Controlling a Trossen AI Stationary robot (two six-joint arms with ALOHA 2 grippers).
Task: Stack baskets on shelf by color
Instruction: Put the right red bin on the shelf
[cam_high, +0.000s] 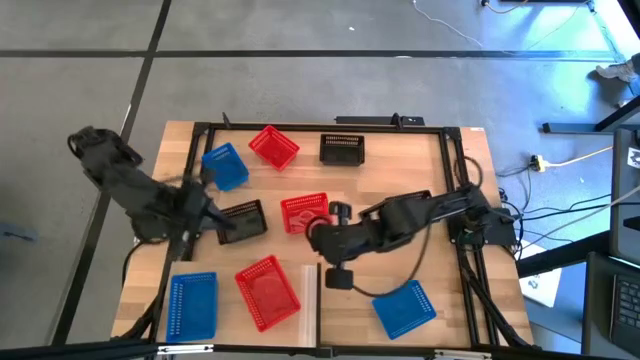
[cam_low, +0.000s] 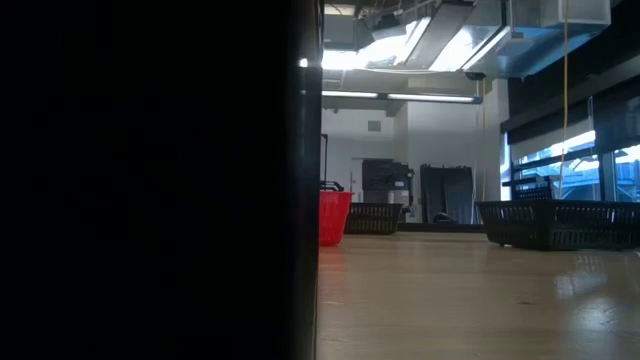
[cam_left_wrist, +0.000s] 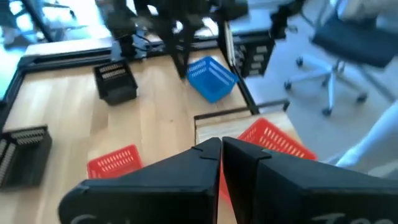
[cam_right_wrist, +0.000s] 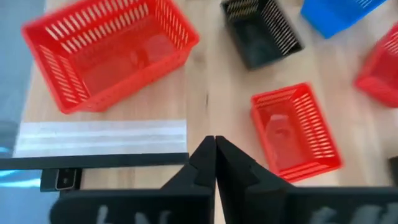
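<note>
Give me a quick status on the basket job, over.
Left gripper shut, empty, by the black basket. Right gripper shut, empty, beside the middle red basket. Shelf holds a blue and a red basket, nothing stacked.

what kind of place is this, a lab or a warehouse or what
Most likely a robotics lab or workshop: a framed wooden table on a bare concrete floor, cables trailing beside it, a rolling office chair, and exposed ceiling strip lights.

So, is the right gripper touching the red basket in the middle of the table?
Apart. The right wrist view shows bare wood between the right gripper, jaws shut on nothing, and the middle red basket.
</note>
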